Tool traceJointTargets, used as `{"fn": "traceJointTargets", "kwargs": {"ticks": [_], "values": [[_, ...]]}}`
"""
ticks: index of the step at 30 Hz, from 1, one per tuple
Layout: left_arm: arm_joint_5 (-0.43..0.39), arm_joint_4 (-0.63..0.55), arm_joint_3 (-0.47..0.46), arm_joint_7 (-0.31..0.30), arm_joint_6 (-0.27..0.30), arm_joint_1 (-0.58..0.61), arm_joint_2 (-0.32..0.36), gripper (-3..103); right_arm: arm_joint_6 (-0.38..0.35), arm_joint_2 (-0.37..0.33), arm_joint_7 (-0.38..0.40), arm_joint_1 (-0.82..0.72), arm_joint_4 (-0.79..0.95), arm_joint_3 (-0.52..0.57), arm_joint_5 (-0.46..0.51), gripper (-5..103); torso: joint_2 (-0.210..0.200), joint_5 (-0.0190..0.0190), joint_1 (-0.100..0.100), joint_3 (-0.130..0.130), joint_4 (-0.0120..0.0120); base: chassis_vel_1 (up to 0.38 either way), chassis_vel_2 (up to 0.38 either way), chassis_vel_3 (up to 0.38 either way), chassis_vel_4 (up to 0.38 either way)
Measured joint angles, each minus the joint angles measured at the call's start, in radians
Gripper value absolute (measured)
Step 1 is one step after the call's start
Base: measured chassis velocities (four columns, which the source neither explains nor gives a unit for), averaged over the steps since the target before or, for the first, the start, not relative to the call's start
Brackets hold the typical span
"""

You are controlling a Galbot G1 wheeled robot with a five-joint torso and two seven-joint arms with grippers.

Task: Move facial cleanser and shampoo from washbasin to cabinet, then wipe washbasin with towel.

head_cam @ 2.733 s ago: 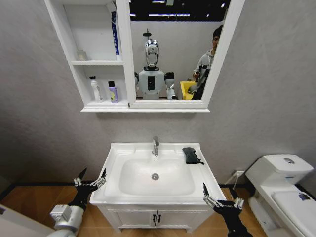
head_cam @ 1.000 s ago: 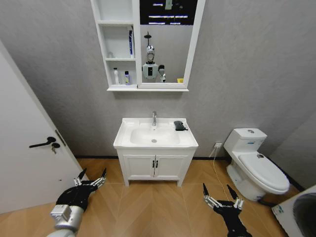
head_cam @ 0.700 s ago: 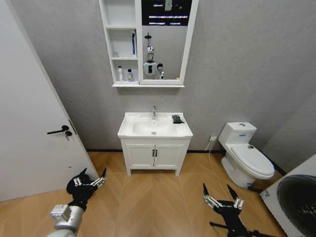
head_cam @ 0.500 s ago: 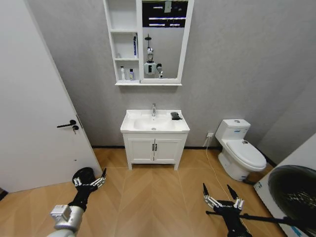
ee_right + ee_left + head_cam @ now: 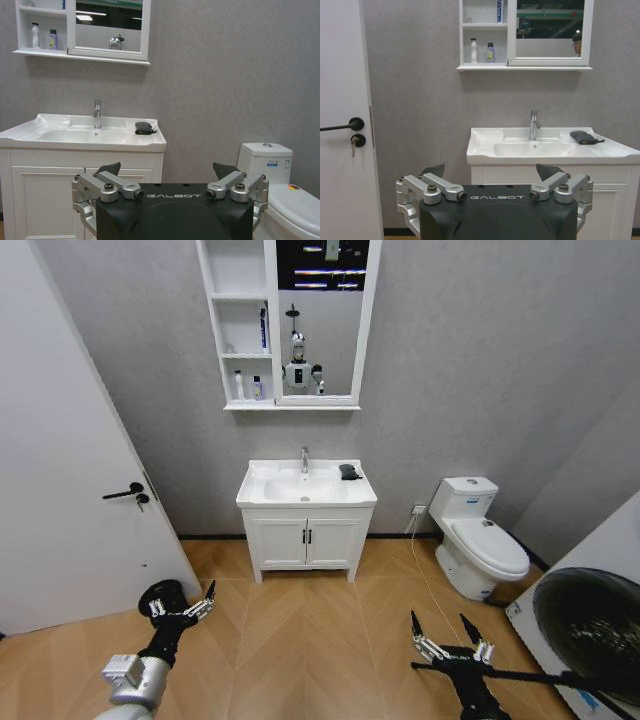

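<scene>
The white washbasin (image 5: 272, 490) stands far ahead against the grey wall, with the black towel (image 5: 349, 472) lying on its right rim. Above it hangs the cabinet (image 5: 216, 325); a white bottle (image 5: 238, 386) and a small purple bottle (image 5: 256, 388) stand on its lowest shelf, a blue tube (image 5: 263, 328) one shelf up. Which of these is the facial cleanser or the shampoo I cannot tell. My left gripper (image 5: 181, 605) and right gripper (image 5: 447, 637) are held level, well above the floor, far from the basin, both open and holding nothing. Both wrist views face the washbasin (image 5: 485, 148) (image 5: 30, 136) and towel (image 5: 585, 137) (image 5: 144, 127) beyond my left gripper (image 5: 493, 172) and right gripper (image 5: 167, 169).
A white door (image 5: 60, 440) with a black handle stands open on the left. A white toilet (image 5: 480, 540) sits right of the vanity, and a dark round machine front (image 5: 590, 625) fills the lower right corner. Open wooden floor (image 5: 310, 630) lies between me and the vanity.
The whole picture has pulled back: the camera moved away from the washbasin, bringing the door, toilet and floor into view. Both grippers keep the same open pose.
</scene>
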Motion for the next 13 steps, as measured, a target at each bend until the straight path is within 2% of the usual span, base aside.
{"fn": "traceJointTargets", "kwargs": {"ticks": [13], "values": [[0.0,0.0,0.0,0.0,0.0,0.0,0.0,100,0.0,0.0,0.0,0.0,0.0,0.0,0.0,100,0.0,0.0001,0.0,0.0,0.0,0.0,0.0,0.0,0.0]]}}
